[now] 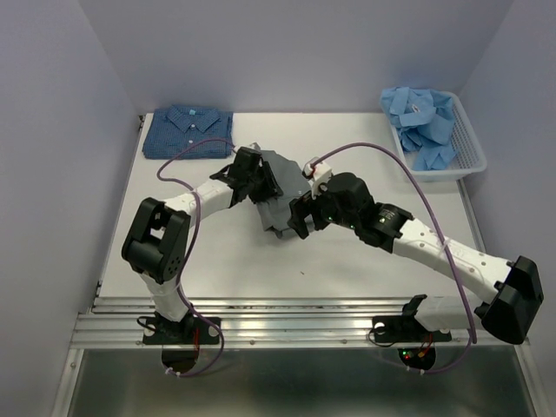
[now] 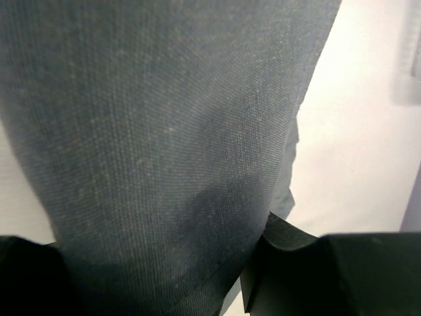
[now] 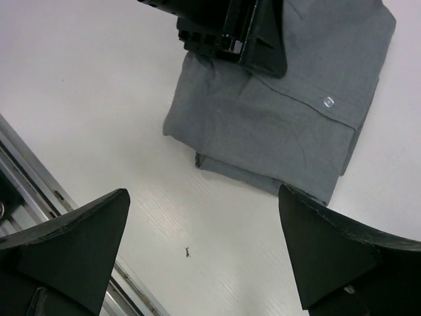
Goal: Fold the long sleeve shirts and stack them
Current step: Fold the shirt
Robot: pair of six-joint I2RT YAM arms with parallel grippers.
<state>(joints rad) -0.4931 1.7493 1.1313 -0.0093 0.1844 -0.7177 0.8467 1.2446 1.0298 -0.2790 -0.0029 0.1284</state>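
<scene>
1. Folded grey shirt (image 3: 276, 125) lies at the centre of the tabletop (image 1: 347, 269), partly hidden beneath both arms.
2. Left fingers (image 2: 316, 276) pinch its cloth.
3. Right fingers (image 3: 72, 257) spread wide, empty, beside it.

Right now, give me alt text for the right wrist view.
A folded grey shirt lies on a white table, the left pincer over its far edge. The right pincer's open fingers frame the bottom corners, holding nothing.

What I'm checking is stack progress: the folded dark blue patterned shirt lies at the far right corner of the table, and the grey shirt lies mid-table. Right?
Not quite: the dark blue patterned shirt lies at the far left corner of the table, as the top external view shows. The grey shirt is mid-table.
</scene>
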